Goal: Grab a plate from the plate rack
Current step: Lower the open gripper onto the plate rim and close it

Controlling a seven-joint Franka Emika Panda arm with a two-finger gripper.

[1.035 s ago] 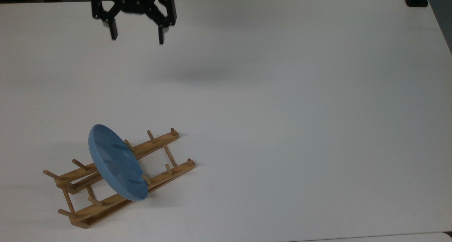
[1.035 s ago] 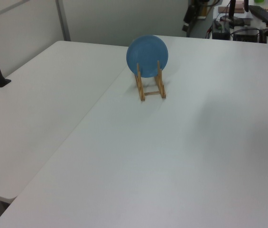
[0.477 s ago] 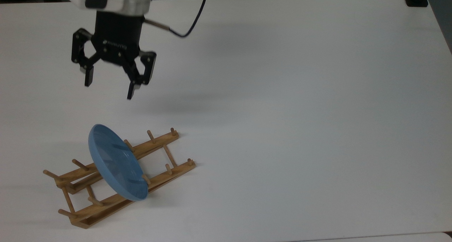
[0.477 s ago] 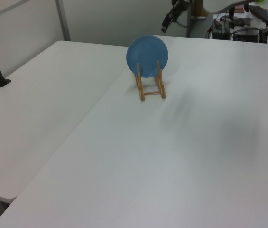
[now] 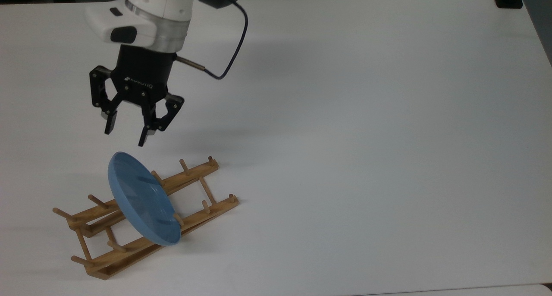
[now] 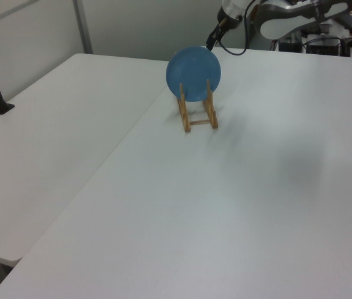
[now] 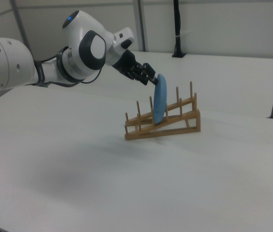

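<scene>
The gripper [image 5: 126, 134] hangs over the white tabletop [image 5: 345, 114] with its two black fingers [image 5: 145, 137] spread apart and nothing between them, tips aimed down toward the upper rim of the plate [image 5: 142, 199]. In the top view a narrow strip of bare tabletop shows between the fingertips and that rim; in the right view the gripper [image 7: 150, 79] sits just beside the plate's top edge, and whether it touches cannot be told there. The blue plate [image 7: 160, 105] stands on edge, tilted, in the plate rack [image 5: 146, 218], slotted between upright pegs partway along the two wooden rails, below the fingers in the top view. Its lower rim reaches past the rail farther from the fingers, toward the tabletop. The plate rack [image 7: 165, 123] slopes, one end raised higher than the other, and pegs stand free on both sides of the plate. In the left view the plate [image 6: 193, 73] faces the camera as a full disc above the plate rack [image 6: 197, 115], with the gripper [image 6: 212, 42] near its upper right rim. From the fingers toward the top view's right, the tabletop stretches wide and bare to its far edge; toward the top view's left, its edge is out of frame. A black cable [image 5: 233, 45] loops from the wrist, hanging well above the plate.
</scene>
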